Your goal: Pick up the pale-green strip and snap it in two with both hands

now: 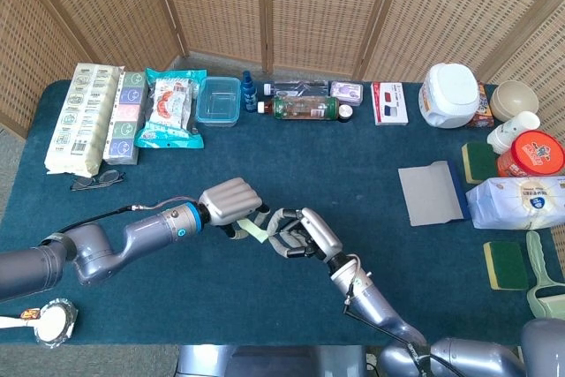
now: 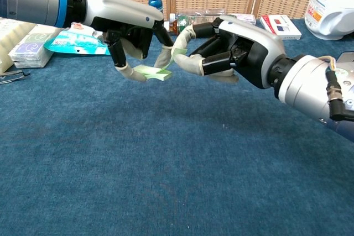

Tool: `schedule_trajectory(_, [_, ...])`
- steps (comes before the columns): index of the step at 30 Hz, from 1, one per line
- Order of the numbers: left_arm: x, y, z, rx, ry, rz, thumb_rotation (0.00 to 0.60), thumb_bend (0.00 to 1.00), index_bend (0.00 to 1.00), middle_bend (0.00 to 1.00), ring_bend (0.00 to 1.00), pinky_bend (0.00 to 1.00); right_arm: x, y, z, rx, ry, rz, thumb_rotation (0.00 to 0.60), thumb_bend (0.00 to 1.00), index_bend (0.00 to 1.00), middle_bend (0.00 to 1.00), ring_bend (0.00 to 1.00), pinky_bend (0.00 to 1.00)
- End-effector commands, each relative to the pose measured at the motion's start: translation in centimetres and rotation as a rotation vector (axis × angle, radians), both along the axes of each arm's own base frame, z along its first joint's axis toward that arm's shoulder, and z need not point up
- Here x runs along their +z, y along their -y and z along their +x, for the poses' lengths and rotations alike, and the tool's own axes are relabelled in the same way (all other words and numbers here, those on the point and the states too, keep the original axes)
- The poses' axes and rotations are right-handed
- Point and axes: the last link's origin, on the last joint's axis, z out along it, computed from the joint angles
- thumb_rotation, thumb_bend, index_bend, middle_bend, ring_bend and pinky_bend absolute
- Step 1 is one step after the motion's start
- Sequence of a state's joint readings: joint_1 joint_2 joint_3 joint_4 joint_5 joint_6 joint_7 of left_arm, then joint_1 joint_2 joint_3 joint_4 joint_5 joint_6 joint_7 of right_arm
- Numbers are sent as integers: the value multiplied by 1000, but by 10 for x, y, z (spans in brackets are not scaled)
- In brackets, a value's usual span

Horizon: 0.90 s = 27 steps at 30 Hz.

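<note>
Chest view shows the pale-green strip [image 2: 153,72] held above the blue carpet-like table cover [image 2: 166,169], a thin flat piece with a squared end, bent upward where it passes toward the right hand [image 2: 235,48]. The left hand [image 2: 130,31] grips one end, its pale rubbery fingertips [image 2: 128,72] curled under and over the strip. The right hand pinches the other end between a thumb and a curved finger, its remaining fingers folded in; its shell is glossy silver over black. Whether the strip is in one piece I cannot tell.

From the head view the strip [image 1: 254,229] sits between the two hands near the table's front middle. Behind them, along the far edge, lie a clear plastic box [image 1: 218,100], a teal snack bag [image 1: 169,108] and a white jug [image 1: 450,94]. At the right are two yellow-green sponges [image 1: 505,264], one grey flat sheet [image 1: 431,193], and woven wicker screens [image 1: 309,6] behind.
</note>
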<state>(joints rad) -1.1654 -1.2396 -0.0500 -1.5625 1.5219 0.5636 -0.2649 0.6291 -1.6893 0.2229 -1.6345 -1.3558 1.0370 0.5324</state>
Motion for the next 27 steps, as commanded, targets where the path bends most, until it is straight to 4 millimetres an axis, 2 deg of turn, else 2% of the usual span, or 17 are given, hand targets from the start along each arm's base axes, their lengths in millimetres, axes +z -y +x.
schedule_trajectory(1, [0,0,-2,4,-3,1,600,424,710,1000,1000,1000,0,0,-1,-2,-1,0,600,464,846,1000,1000,1000])
schedule_trajectory(13, [2,-3,-18,42,-13,11,600,424,713,1000,1000,1000,3,2,-7,-16,-3,-6,600,470,863,1000,1000,1000])
schedule_trajectory(19, [7,-6,-33,73,-22,26,600,424,714,1000,1000,1000,7,4,-13,-26,-13,-14,600,470,864,1000,1000,1000])
schedule_trajectory(24, [13,-9,-44,98,-19,47,600,424,711,1000,1000,1000,12,8,-21,-34,-31,-23,600,470,847,1000,1000,1000])
schedule_trajectory(27, [18,-12,-54,118,-8,73,600,424,675,1000,1000,1000,20,12,-35,-49,-70,-37,600,470,802,1000,1000,1000])
